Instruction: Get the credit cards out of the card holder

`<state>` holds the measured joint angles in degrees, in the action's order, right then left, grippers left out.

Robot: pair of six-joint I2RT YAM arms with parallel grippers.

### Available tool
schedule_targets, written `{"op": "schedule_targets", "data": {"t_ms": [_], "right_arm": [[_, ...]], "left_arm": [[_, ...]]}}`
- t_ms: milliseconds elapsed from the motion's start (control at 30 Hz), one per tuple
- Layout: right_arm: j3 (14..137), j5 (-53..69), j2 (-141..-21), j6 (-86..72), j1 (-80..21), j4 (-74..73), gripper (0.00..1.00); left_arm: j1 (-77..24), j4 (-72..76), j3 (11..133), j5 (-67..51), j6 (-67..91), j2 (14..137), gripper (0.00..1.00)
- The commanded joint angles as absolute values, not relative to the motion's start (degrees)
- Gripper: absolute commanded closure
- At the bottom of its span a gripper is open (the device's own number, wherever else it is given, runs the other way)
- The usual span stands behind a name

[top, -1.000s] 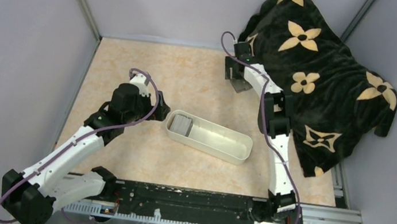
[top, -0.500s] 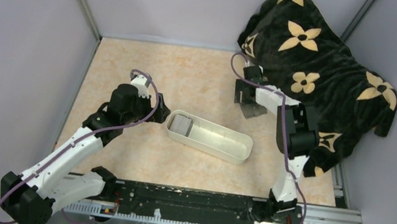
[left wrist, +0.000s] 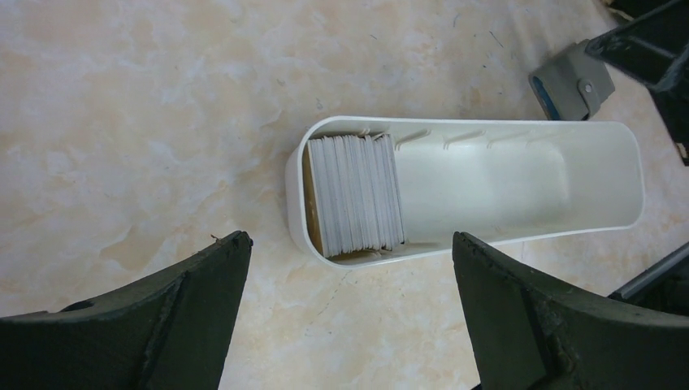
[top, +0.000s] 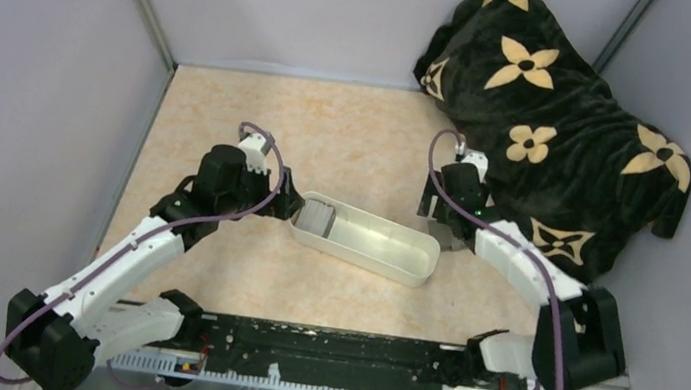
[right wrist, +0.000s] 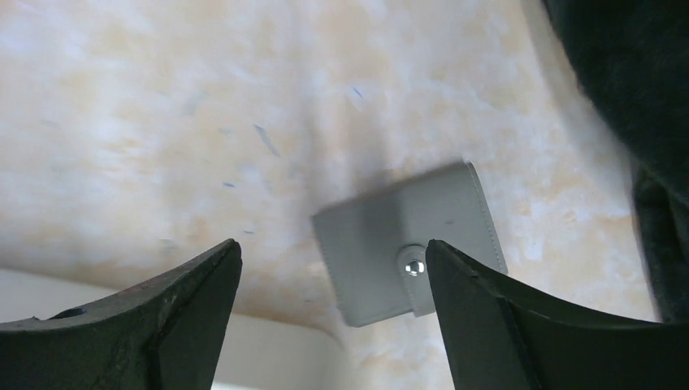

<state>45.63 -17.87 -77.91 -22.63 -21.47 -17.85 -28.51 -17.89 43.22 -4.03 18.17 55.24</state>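
The card holder [right wrist: 398,231] is a small grey wallet lying flat on the marble tabletop, shut with a snap tab. It also shows in the left wrist view, where the card holder [left wrist: 571,81] lies just beyond the tray's right end. The credit cards are hidden. My right gripper [right wrist: 333,242] hangs open just above the holder, its right finger over the snap side. From above, the right gripper [top: 444,218] covers part of the holder. My left gripper [left wrist: 349,237] is open above the table, beside the tray's left end, with nothing in it; the top view has the left gripper [top: 286,202] there too.
A long white oblong tray [top: 384,256] lies between the arms, with a stack of thin pale cards [left wrist: 357,192] on edge in its left end. A black blanket with tan flowers [top: 574,114] covers the back right corner. Walls stand at the left and the back.
The right arm has swung from the far back of the table down toward the tray's right end, over the card holder. The left gripper has edged slightly toward the tray.
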Motion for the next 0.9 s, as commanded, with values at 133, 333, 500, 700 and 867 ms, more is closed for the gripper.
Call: {"op": "schedule_targets", "data": {"t_ms": [133,333,500,700,867], "right_arm": [[46.8,-22.4,-58.8,-22.8,-24.7,-19.8,0.36],[45.0,-20.9,-52.1,-24.5,-25.4,-28.3,0.75],[39.9,-16.1,-47.7,-30.3,-27.9,-32.4,0.81],[33.4,-13.9,-43.4,-33.9,-29.9,-32.2,0.58],[32.0,-13.4,-45.5,-33.3,-29.9,-30.4,0.52]], "left_arm": [[-28.8,-14.6,44.9,-12.7,17.3,55.6,0.01],[-28.9,-16.1,44.6,-12.1,16.7,56.9,0.07],[-28.8,-17.2,45.0,-9.2,18.4,59.5,0.08],[-28.8,-16.0,44.7,-8.5,19.3,60.4,0.08],[-28.8,-16.7,45.0,-6.6,19.3,61.7,0.08]]}}
